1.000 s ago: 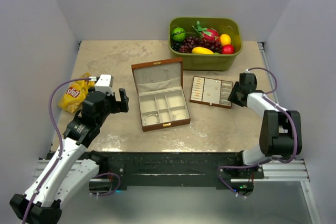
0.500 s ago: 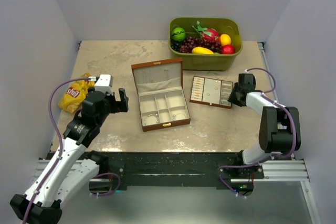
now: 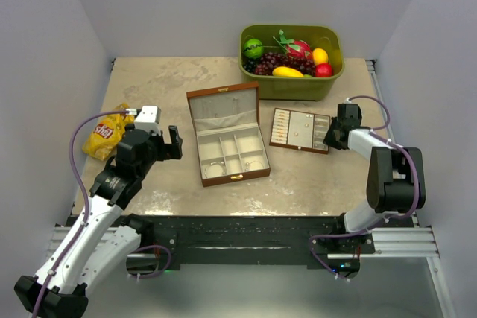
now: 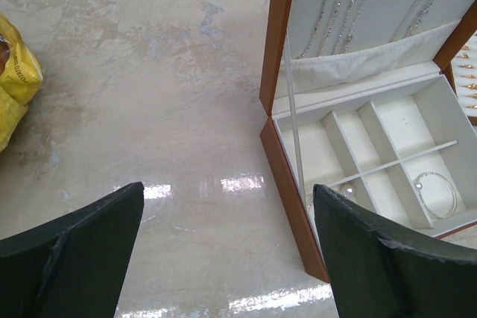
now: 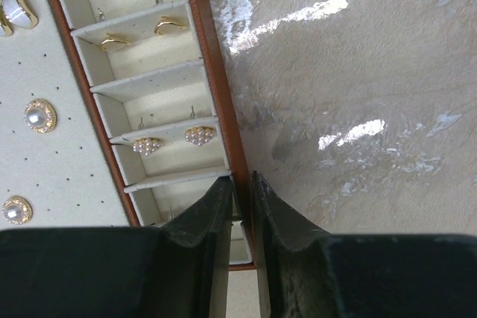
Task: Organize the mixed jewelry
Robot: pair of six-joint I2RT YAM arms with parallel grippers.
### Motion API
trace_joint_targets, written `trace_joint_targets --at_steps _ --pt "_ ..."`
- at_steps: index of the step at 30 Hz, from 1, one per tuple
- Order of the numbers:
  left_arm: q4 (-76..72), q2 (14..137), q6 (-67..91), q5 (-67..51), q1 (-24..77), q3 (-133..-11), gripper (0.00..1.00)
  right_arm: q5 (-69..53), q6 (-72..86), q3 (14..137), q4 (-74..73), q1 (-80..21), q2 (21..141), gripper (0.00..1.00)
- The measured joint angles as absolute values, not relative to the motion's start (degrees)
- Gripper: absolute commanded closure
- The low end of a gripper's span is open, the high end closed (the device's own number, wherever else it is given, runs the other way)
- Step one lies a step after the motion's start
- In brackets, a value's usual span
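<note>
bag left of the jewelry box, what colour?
The bag is yellow with red lettering; clearest in the top external view.

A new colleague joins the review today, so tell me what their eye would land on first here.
The green bin of bright fruit at the back stands out most. At centre, the brown jewelry box lies open, with the flat earring tray just right of it. The right gripper sits at that tray's right rim, nearly closed.

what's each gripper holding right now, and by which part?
Left gripper: open, holding nothing. Right gripper: pinching the jewelry tray by its brown side rim near one end, one of its fingers on each side.
</note>
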State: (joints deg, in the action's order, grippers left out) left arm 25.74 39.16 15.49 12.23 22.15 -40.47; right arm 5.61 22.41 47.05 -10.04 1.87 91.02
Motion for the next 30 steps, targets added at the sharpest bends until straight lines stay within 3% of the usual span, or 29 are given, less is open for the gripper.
trace_joint_targets --at_steps 12,30 --pt "25.74 39.16 15.46 12.16 22.13 -40.47 0.01 5.23 21.76 47.24 -9.74 1.89 91.59 1.0" --pt "25.74 39.27 15.46 12.16 22.13 -40.47 0.0 6.35 20.73 46.19 -15.94 1.93 79.85 1.0"
